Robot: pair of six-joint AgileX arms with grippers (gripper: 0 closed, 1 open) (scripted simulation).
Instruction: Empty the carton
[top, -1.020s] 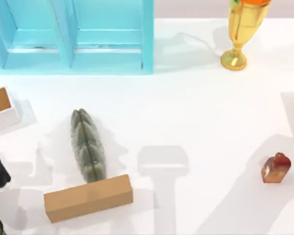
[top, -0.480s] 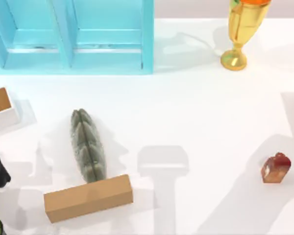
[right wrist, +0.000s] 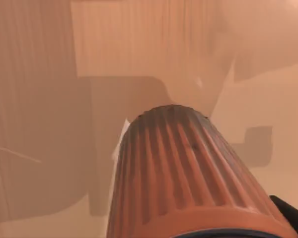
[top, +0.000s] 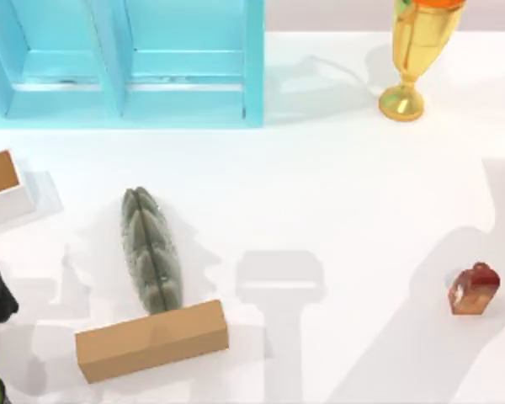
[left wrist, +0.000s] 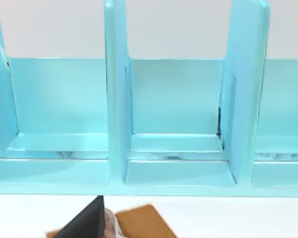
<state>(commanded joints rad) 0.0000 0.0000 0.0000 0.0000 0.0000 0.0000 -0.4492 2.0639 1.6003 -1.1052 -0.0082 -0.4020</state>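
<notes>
the carton (top: 474, 289) looks glossy, the tan box (top: 151, 340) matt cardboard, the goblet (top: 414, 50) shiny gold, the shelf (top: 126, 59) smooth.

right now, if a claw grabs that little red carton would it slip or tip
The carton looks glossy, so it may well slip in a loose grip. It is small, so probably light and easily knocked over. The sloped gable top offers poor purchase; the flat sides seem safer.
</notes>
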